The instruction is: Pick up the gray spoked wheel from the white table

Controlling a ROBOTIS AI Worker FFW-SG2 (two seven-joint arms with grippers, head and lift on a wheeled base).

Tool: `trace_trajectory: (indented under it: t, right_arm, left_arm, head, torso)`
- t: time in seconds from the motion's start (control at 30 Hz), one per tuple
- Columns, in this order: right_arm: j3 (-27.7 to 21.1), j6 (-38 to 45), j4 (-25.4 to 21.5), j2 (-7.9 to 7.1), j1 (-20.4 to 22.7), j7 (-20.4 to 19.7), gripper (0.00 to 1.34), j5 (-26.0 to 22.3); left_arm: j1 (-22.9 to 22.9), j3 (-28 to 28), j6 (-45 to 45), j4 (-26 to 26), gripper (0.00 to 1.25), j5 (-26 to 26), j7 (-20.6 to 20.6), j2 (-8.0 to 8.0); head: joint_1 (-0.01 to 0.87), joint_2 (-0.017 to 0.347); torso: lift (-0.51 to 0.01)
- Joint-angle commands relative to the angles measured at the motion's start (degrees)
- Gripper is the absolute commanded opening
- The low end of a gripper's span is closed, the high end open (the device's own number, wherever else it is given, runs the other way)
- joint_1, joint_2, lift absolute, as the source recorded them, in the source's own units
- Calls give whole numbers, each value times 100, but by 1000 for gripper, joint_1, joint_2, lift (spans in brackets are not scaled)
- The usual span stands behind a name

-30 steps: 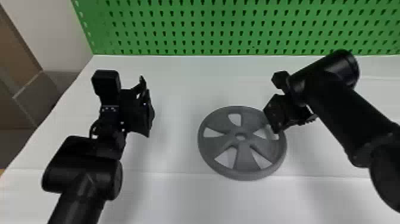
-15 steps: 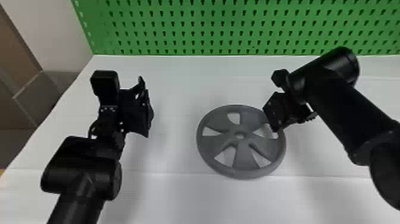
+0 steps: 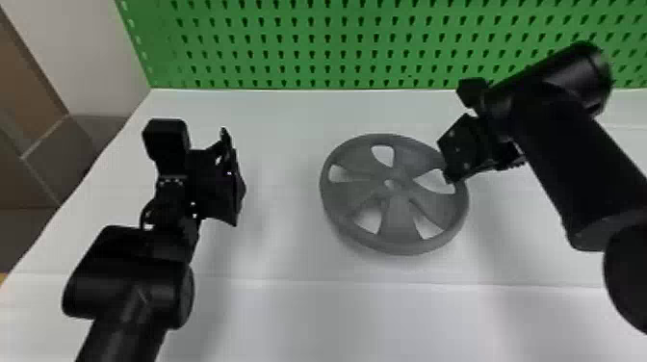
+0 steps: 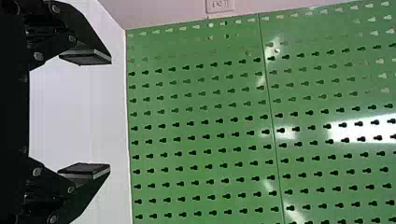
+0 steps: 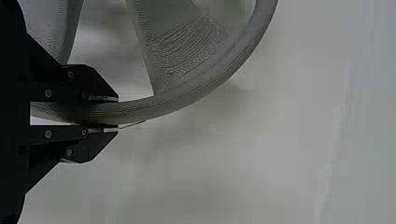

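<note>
The gray spoked wheel [image 3: 398,219] is held above the white table [image 3: 385,317], its spokes facing up. My right gripper [image 3: 455,163] is at its right side in the head view. In the right wrist view, the right gripper [image 5: 116,114] is shut on the rim of the wheel [image 5: 187,98], one finger on each side of it. My left gripper [image 3: 231,178] waits over the table's left part, apart from the wheel; in the left wrist view the left gripper [image 4: 102,113] is open, with nothing between its fingers.
Behind the table stands a green pegboard [image 3: 337,43], facing the left wrist camera too. The table's left edge slants past the left arm, with a brown surface [image 3: 29,120] beyond it. Bare tabletop lies between the left gripper and the wheel.
The wheel and the right gripper have risen together, shifting up and slightly right in the head view. My left arm has kept still.
</note>
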Motion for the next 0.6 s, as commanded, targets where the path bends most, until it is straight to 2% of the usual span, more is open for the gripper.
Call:
trace_trajectory:
  t: [0.0, 0.37, 0.5, 0.57]
  right_arm:
    - [-450, 152, -764, 6, 146, 146, 279, 315]
    - [-1347, -15, -1810, 164, 445, 216, 279, 95]
    - [-1680, -331, -1924, 173, 541, 216, 279, -274]
    - [-1821, -534, -1959, 190, 576, 216, 279, -300]
  left_arm:
    - [52, 60, -2, -64, 818, 3, 0, 0]
    - [219, 289, -2, -258, 818, 29, 0, 0]
    - [219, 280, -2, -258, 818, 47, 0, 0]
    - [219, 271, -2, -258, 816, 56, 0, 0]
  head:
    - [779, 84]
    - [779, 84]
    - [779, 84]
    - [779, 84]
  torso:
    - [-94]
    - [-94]
    - [-94]
    - [-94]
